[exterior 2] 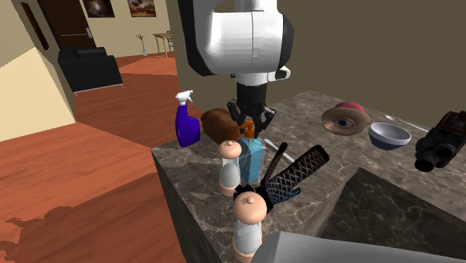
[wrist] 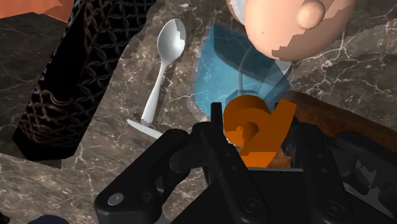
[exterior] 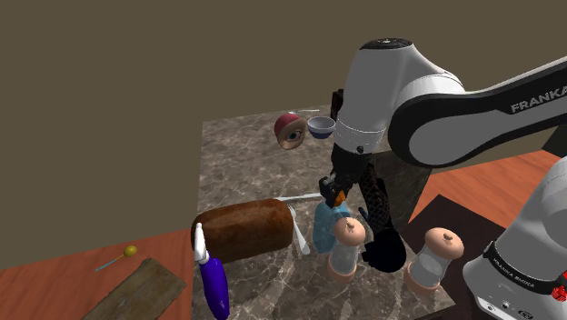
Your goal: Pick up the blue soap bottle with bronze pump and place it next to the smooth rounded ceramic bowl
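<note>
Hand (exterior: 336, 194) squeezes orange pump (wrist: 254, 127) on blue bottle (exterior: 324, 227) (standing on tabletop (exterior: 245, 155), beside spoon (wrist: 167, 44)); bowl (exterior: 320, 126) well apart.

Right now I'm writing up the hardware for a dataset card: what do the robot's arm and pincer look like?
The arm has smooth, rounded white shells with dark joint bands. One band carries white FRANKA lettering. The lower link shows small dark print and a red mark. The pincer is all black, with two blocky fingers.
</note>
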Robot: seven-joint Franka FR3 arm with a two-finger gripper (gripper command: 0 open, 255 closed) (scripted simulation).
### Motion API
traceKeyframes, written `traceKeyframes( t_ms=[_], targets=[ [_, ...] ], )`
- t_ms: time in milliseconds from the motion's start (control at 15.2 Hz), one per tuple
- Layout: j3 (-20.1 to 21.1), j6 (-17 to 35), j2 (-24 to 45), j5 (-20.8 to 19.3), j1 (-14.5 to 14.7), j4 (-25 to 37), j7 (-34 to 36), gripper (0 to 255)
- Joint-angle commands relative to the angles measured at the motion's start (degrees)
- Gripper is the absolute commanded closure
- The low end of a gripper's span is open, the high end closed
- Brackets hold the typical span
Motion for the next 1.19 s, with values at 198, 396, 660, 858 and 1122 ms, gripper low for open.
traceKeyframes(
  t_ms=[198,396,660,858,1122],
  targets=[
    [0.0,0.0,0.0,0.0,0.0,0.0,0.0,255],
    [-0.5,-1.8,-0.8,0.0,0.1,0.9,-0.2,255],
    [-1.4,-5.2,-2.2,0.0,0.2,3.0,-0.4,255],
    [-2.1,-7.8,-3.1,-0.1,0.3,4.7,-0.6,255],
    [-2.9,-11.1,-4.1,-0.3,0.2,7.1,-0.7,255]
  ],
)
